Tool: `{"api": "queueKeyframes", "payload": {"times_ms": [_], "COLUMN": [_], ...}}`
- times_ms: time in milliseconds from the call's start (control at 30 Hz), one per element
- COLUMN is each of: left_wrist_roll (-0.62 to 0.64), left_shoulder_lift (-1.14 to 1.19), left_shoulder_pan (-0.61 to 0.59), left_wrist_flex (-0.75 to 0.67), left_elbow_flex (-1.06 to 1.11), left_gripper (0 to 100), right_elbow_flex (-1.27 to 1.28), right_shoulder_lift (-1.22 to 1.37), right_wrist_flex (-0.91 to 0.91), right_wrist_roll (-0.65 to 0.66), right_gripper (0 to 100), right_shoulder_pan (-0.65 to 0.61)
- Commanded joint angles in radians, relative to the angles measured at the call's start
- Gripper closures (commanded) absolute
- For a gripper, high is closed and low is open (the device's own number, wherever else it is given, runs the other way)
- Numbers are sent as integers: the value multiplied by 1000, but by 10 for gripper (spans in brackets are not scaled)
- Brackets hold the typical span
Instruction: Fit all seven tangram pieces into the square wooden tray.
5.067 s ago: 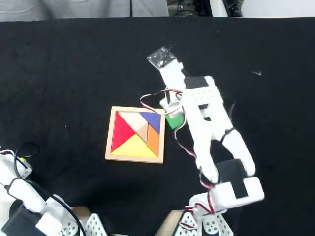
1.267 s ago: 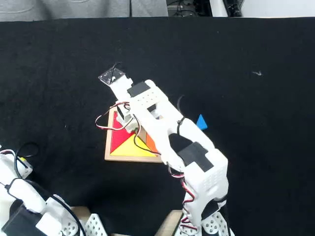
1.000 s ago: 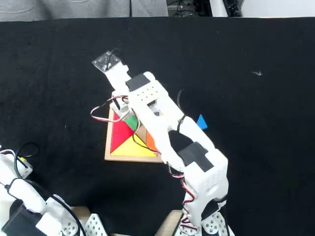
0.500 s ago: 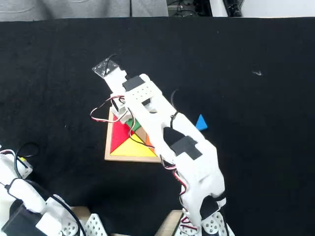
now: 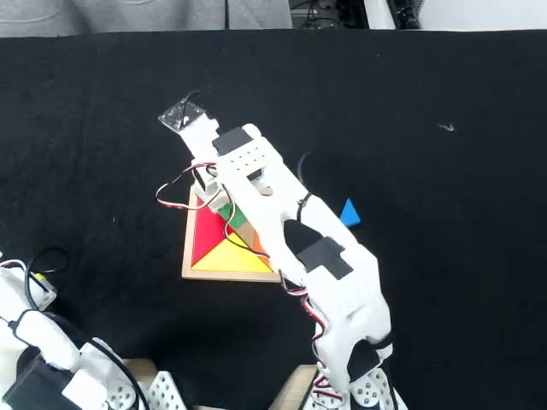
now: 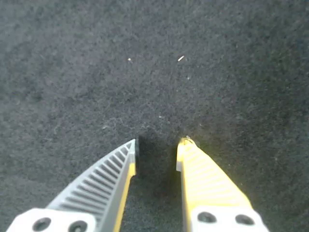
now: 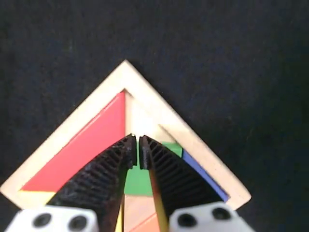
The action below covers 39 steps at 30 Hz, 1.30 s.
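The right end effector [image 7: 135, 145] is hanging almost fully clenched, grasping nothing, above the green wooden tangram piece [image 7: 137, 181], which is lying inside the square wooden tray [image 7: 159, 94] beside the red triangle [image 7: 82, 150]. If its tips are pushing off-centre, the green piece could tilt onto the rim, leaving no room for the small blue triangle [image 5: 349, 213] lying on the black table [image 5: 444, 256].

You see a pale wood tray [image 5: 226, 276] with a red piece [image 5: 205, 235], a yellow piece [image 5: 224, 256] and a green piece [image 7: 136, 181], a blue triangle [image 5: 349, 213] on the black table [image 5: 427, 256].
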Motion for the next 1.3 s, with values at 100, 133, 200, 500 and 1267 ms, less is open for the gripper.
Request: {"api": "queueKeyframes", "payload": {"times_ms": [100, 133, 200, 500, 1267], "left_wrist_roll": [-9, -9, -9, -9, -9], "left_shoulder_lift": [-12, -12, -12, -12, -12], "left_shoulder_pan": [21, 21, 21, 21, 22], "left_wrist_flex": [-6, -6, -6, -6, -6], "left_elbow_flex": [5, 5, 5, 5, 4], "left_gripper": [848, 848, 848, 848, 848], "right_elbow_flex": [-25, -19, -18, -16, 407], "right_shoulder_lift": [15, 15, 16, 21, -731], "right_wrist_flex": [-34, -31, -15, 3, 207], "right_wrist_roll": [14, 14, 15, 17, 400], "right_gripper": [987, 987, 987, 987, 983], "right_shoulder_pan": [5, 5, 5, 3, 635]}}
